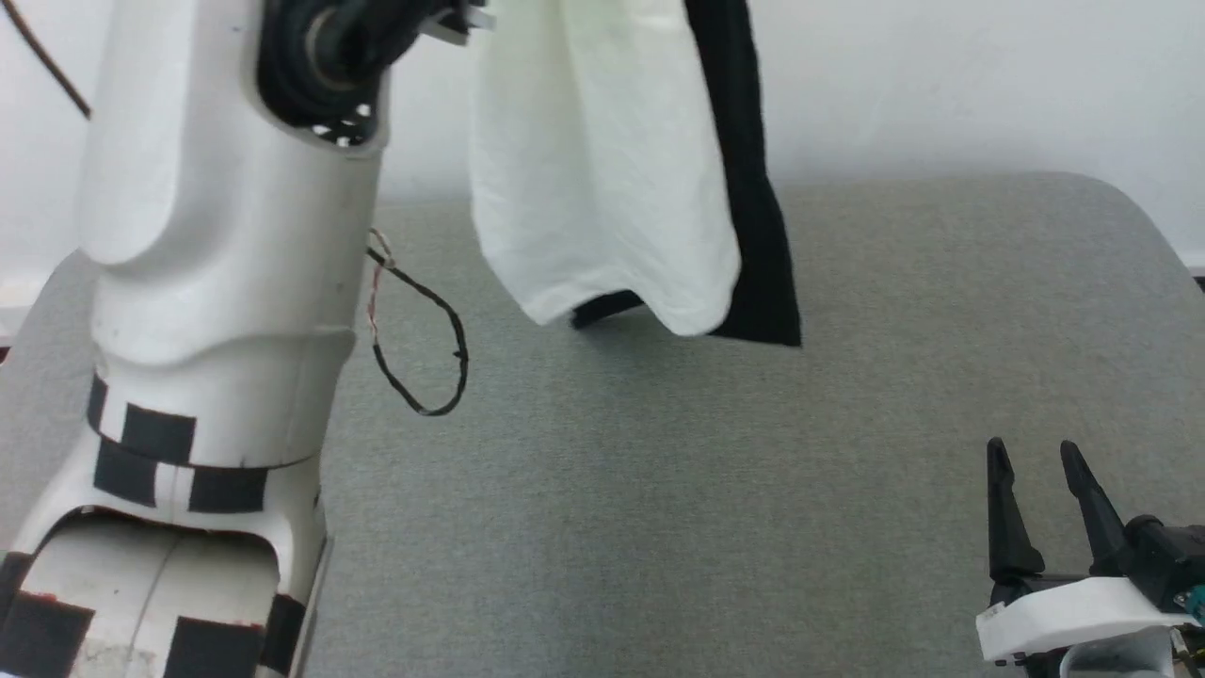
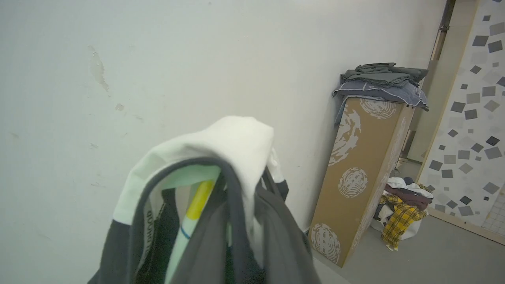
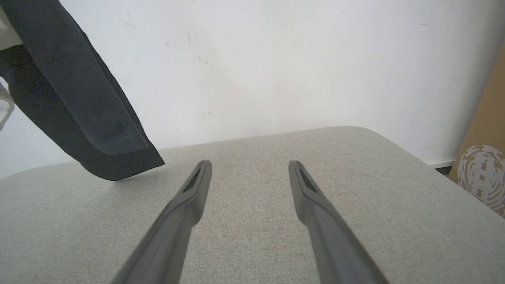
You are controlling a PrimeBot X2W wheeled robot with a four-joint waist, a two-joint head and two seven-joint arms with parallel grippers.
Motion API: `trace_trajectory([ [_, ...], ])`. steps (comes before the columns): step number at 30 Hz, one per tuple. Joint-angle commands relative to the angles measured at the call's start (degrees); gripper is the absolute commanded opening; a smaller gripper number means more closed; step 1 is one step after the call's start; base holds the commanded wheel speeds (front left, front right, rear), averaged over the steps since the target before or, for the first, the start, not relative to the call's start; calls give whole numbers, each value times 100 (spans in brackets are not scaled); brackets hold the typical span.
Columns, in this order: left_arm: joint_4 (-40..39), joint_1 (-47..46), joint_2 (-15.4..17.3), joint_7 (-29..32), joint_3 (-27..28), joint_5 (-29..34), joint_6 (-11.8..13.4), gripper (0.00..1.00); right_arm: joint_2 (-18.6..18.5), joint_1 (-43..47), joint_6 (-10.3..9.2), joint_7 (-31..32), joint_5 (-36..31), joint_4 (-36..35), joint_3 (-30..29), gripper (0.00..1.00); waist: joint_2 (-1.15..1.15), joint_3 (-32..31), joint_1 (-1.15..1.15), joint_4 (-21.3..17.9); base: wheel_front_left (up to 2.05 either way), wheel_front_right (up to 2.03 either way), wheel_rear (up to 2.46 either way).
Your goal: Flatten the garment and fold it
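The garment (image 1: 602,169), white with a black sleeve (image 1: 753,235), hangs in the air from the top of the head view, its lower hem just above the grey table (image 1: 753,490). My left gripper (image 1: 466,19) is raised at the top edge and shut on the garment. In the left wrist view the white cloth (image 2: 232,142) and black collar with lettered neck tape drape over my fingers and partly hide them. My right gripper (image 1: 1040,461) stands open and empty low over the table's right front. The right wrist view has its jaws (image 3: 249,163) apart, the black sleeve (image 3: 79,110) hanging ahead to the left.
My pale left forearm (image 1: 216,282) rises at the left, a loose black cable loop (image 1: 424,348) beside it. A white wall stands behind the table. A tall cardboard box (image 2: 363,173) topped with folded clothes and a floor pile of clothes (image 2: 402,209) lie beyond.
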Motion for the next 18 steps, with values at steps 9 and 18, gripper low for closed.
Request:
trace_trajectory([
  [9, 285, 600, -167, -486, -472, 231, 75, 0, 7, -49, -4, -27, 53, 1, 72, 100, 0, 197, 0, -441, 0, 0, 0],
  [18, 856, 1826, -302, -1476, -708, -12, 239, 0, 7, -172, -4, -27, 119, 17, 71, 100, 0, 514, 0, -561, 0, 0, 0],
])
